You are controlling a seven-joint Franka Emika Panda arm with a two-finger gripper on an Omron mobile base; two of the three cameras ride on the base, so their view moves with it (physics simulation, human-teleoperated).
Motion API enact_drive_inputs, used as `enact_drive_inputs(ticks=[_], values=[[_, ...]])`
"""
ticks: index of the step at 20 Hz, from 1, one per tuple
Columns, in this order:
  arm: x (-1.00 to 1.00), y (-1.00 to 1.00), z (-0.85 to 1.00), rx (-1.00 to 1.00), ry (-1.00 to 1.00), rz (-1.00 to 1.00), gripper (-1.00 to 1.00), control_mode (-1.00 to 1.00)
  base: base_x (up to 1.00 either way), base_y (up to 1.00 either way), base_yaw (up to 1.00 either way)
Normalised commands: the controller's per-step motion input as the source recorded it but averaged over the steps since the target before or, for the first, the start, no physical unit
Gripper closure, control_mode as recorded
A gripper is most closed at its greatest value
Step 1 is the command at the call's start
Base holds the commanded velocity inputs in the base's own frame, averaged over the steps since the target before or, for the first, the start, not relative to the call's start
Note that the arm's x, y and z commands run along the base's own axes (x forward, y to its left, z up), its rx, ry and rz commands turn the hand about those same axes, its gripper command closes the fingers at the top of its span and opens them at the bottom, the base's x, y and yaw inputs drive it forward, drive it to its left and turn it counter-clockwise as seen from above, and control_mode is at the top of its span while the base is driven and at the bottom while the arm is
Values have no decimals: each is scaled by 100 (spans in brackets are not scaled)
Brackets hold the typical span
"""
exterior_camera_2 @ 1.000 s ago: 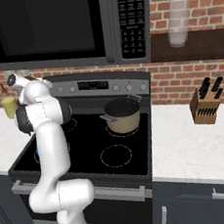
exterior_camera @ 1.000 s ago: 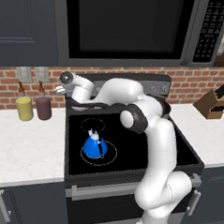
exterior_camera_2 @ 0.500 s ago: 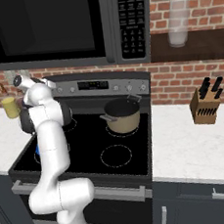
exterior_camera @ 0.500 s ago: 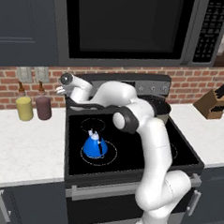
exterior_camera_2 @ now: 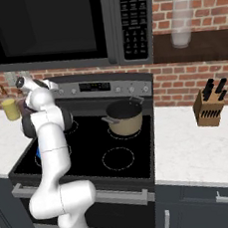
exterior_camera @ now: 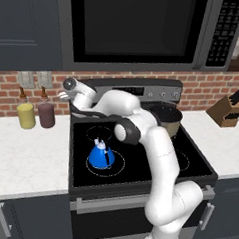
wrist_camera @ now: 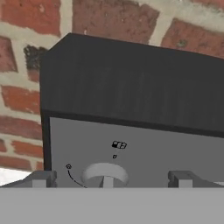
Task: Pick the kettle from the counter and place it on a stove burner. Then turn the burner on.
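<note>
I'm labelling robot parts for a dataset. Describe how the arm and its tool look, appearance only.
The glossy white arm is built of rounded tubular segments, with dark grey discs capping its joints, such as the elbow. It rises from a bulbous white base. No loose cables or markings are visible. The tool has two small grey blocky finger tips.

A bright-blue kettle (exterior_camera: 101, 155) with a white top and thin black handle sits on a black glass cooktop (exterior_camera: 139, 153) marked with thin white circles. A tan pot (exterior_camera_2: 125, 119) has a dark rim. The counter (exterior_camera: 26, 158) is white, the wall (wrist_camera: 109, 19) red brick; canisters are yellow (exterior_camera: 26, 115) and maroon (exterior_camera: 46, 115).
</note>
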Motion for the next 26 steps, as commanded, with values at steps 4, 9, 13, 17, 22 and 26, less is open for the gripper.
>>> enact_drive_inputs(ticks=[4, 9, 13, 17, 22, 26], values=[[31, 0, -6, 0, 0, 0, -100, -100, 0, 0, 0], [15, 0, -5, 0, 0, 0, 100, -100, 0, 0, 0], [0, 0, 0, 0, 0, 0, 100, -100, 0, 0, 0], [0, 0, 0, 0, 0, 0, 100, -100, 0, 0, 0], [0, 0, 0, 0, 0, 0, 100, -100, 0, 0, 0], [0, 0, 0, -1, -5, 7, 100, -100, 0, 0, 0]])
